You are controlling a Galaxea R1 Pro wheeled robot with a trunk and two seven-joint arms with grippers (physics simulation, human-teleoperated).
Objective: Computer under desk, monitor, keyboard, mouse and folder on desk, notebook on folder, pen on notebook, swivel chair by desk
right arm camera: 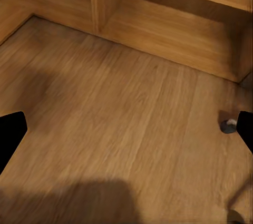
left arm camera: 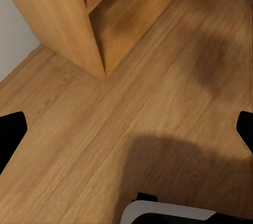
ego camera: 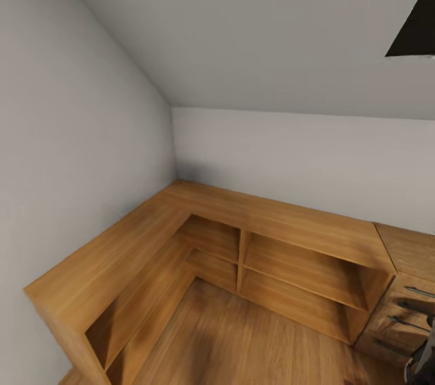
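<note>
Here the robot faces a corner of the bedroom where a low oak shelf unit (ego camera: 284,252) wraps along the grey sloped walls (ego camera: 78,131), with a drawer unit (ego camera: 402,312) at the right edge, so it looks to be travelling rather than handling anything. Both arms hang low over the wood floor (left arm camera: 158,108), probably tucked for the drive, with the left gripper (left arm camera: 126,134) and the right gripper (right arm camera: 126,134) spread wide and carrying nothing. No desk, chair or folder appears from this spot, so their whereabouts cannot be told.
</note>
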